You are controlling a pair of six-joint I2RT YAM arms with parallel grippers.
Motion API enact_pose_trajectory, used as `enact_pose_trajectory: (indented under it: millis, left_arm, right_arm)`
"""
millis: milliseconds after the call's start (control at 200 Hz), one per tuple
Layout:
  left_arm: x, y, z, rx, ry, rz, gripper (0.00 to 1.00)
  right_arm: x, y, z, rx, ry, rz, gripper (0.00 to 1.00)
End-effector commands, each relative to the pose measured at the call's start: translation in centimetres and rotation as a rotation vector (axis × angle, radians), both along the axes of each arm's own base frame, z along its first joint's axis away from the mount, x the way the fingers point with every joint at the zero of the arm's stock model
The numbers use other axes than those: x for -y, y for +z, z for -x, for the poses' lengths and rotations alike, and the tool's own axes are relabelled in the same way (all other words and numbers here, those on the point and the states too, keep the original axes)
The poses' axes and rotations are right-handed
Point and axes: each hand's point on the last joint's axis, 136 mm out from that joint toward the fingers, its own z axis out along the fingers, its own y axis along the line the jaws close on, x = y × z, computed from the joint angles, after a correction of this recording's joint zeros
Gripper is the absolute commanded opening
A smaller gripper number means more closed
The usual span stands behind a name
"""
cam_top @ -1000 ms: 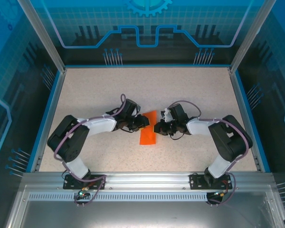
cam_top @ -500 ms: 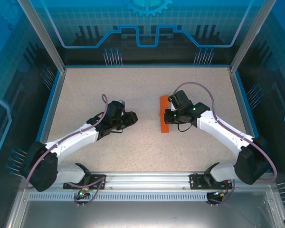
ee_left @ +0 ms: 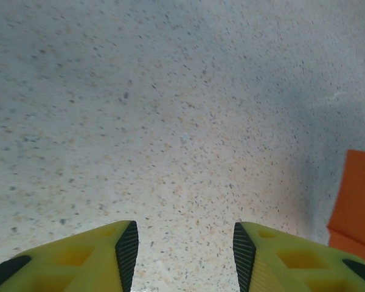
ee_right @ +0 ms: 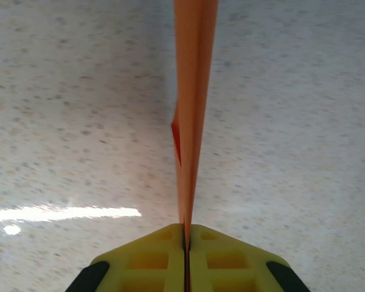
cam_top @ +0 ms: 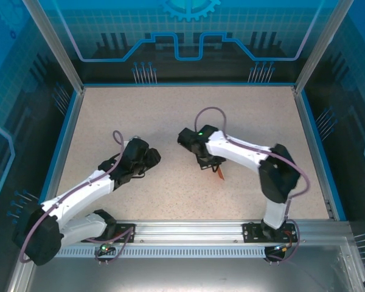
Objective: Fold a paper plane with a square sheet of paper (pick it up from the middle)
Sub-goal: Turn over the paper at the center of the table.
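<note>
- Orange sheet of paper point(ee_right: 193, 109), folded up narrow, is pinched between the right jaws. They're closed tight on it with no gap we can spot.
- It sticks straight out ahead of those jaws' yellow fingertips point(ee_right: 231, 258), edge-on to the wrist camera, with a small darker flap off its left side.
- From above we just catch a sliver of it poking out past the right jaws. Can't tell if it's touching the speckled worktop point(cam_top: 170, 109) or hanging just over it.
- Left jaws are partway open, with a clear gap between the two yellow fingers point(ee_left: 79, 261). Nothing's in it, and we see bare worktop ahead.
- From the left wrist, the paper sits off to the right of the left jaws, ahead of them and apart.
</note>
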Motion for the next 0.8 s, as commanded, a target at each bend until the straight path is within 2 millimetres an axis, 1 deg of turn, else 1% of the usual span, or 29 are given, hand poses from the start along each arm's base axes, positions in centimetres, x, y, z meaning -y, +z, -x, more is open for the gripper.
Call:
enact_pose_trajectory:
  millis: [0, 85, 210, 285, 345, 465, 510, 550, 565, 600, 620, 630, 650, 700, 710, 765, 795]
  left_arm:
    - [-2.5, -0.2, 0.8, -0.003, 0.065, -0.059, 0.49]
    - [-3.0, -0.1, 1.2, 0.003, 0.073, -0.057, 0.5]
    - [-3.5, -0.1, 1.5, 0.004, 0.079, -0.058, 0.51]
    - [-3.5, 0.0, 1.5, 0.008, 0.077, -0.053, 0.51]
    - [-3.5, 0.0, 1.5, 0.006, 0.073, -0.053, 0.52]
    - [-3.2, -0.1, 1.5, 0.002, 0.059, -0.051, 0.52]
    - [-3.1, -0.1, 1.5, -0.001, 0.05, -0.051, 0.53]
    - [-3.0, -0.2, 1.5, -0.005, 0.042, -0.05, 0.53]
    - [-2.9, -0.2, 1.5, -0.007, 0.04, -0.051, 0.53]
    - [-2.7, -0.2, 1.5, -0.009, 0.031, -0.047, 0.54]
    - [-2.7, -0.2, 1.5, -0.01, 0.026, -0.046, 0.54]
    - [-2.6, -0.3, 1.5, -0.012, 0.024, -0.044, 0.54]
    - [-2.5, -0.3, 1.4, -0.013, 0.019, -0.041, 0.54]
    - [-2.2, -0.4, 1.3, -0.02, 0.007, -0.035, 0.55]
    - [-2.1, -0.5, 1.3, -0.023, 0.005, -0.034, 0.55]
    - [-1.7, -0.5, 1.1, -0.028, -0.006, -0.025, 0.56]
    - [-1.4, -0.6, 1.0, -0.03, -0.018, -0.018, 0.56]
  right_arm:
    - [-2.1, -1.7, 0.8, -0.087, -0.001, 0.051, 0.08]
    - [-5.1, -3.4, 0.9, -0.134, 0.038, 0.015, 0.12]
    - [-8.6, -4.5, 0.6, -0.165, 0.061, -0.058, 0.16]
    - [-10.1, -5.0, 0.3, -0.169, 0.057, -0.116, 0.18]
    - [-10.9, -5.3, 0.0, -0.172, 0.046, -0.162, 0.24]
    - [-12.9, -5.8, -0.2, -0.204, 0.044, -0.319, 0.24]
    - [-13.9, -4.9, -0.3, -0.18, 0.06, -0.412, 0.27]
    - [-15.1, -3.6, -0.5, -0.15, 0.096, -0.522, 0.3]
    - [-15.4, -3.2, -0.6, -0.136, 0.108, -0.556, 0.32]
    - [-15.7, -1.7, -0.7, -0.094, 0.126, -0.633, 0.4]
    - [-15.9, -0.8, -0.8, -0.068, 0.135, -0.679, 0.42]
    - [-15.8, -0.9, -0.8, -0.066, 0.136, -0.693, 0.43]
    - [-15.8, 0.0, -0.9, -0.05, 0.142, -0.742, 0.44]
    - [-15.6, 1.0, -1.0, -0.037, 0.148, -0.847, 0.47]
    - [-15.3, 0.8, -1.0, -0.042, 0.141, -0.856, 0.47]
    - [-14.0, 1.3, -1.3, -0.021, 0.11, -0.92, 0.45]
    - [-13.1, 0.9, -1.3, -0.016, 0.098, -0.936, 0.44]
